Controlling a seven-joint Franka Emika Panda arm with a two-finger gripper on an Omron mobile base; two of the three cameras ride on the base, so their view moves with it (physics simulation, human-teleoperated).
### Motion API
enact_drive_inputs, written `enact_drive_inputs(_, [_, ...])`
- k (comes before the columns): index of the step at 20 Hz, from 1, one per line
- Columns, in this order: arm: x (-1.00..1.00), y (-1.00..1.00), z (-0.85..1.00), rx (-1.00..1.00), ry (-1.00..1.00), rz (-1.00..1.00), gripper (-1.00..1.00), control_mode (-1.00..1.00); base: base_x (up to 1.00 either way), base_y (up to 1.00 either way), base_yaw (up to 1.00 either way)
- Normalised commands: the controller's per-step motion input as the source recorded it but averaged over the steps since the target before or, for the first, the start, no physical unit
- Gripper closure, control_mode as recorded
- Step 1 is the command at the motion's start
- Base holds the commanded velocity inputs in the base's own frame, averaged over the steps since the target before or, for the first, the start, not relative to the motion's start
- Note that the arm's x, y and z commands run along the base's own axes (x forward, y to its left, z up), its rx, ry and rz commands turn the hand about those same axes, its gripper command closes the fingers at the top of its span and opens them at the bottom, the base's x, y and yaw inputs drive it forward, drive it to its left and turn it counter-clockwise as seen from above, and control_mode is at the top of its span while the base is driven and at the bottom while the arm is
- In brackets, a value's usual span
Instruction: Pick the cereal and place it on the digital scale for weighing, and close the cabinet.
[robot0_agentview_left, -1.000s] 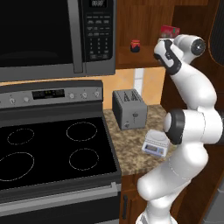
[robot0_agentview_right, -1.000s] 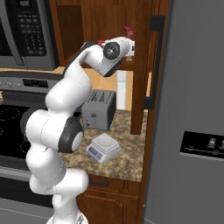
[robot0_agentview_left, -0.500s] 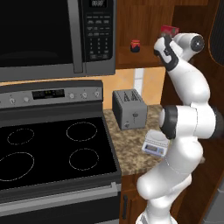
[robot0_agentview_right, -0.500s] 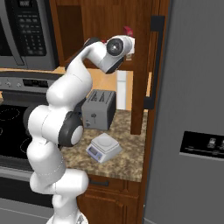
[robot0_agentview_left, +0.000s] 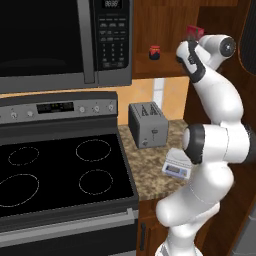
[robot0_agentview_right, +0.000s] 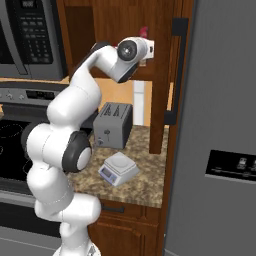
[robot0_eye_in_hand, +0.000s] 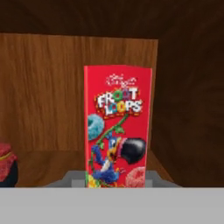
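Cereal is the thing to fetch, though the cabinet (robot0_agentview_left: 165, 30) housing it is biggest, its door swung wide for access. On the counter's front edge the digital scale (robot0_agentview_right: 119, 168) waits near the toaster (robot0_agentview_left: 148, 124). Upright above the shelf, the cereal (robot0_eye_in_hand: 118, 127) is clenched by the gripper (robot0_agentview_left: 193, 39), ready for lifting out.

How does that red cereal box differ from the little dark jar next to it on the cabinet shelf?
The cereal is a tall, thin, flat-sided box, bright red with a colourful printed face; the jar is short, rounded and dark, red only at its lid. The cereal stands much taller than the jar. The jar stands upright on the wooden cabinet shelf; the cereal is held above it by the gripper.
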Motion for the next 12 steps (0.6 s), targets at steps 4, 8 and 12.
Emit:
enact_drive_inputs(4, [-0.36,0.44,0.00,0.00,-0.08,-0.09,1.00,-1.00,0.00,0.00,0.00])
enact_drive_inputs(8, [-0.65,0.41,0.00,0.00,-0.03,-0.12,1.00,-1.00,0.00,0.00,0.00])
enact_drive_inputs(12, [-0.90,0.25,0.01,0.00,0.05,-0.09,1.00,-1.00,0.00,0.00,0.00])
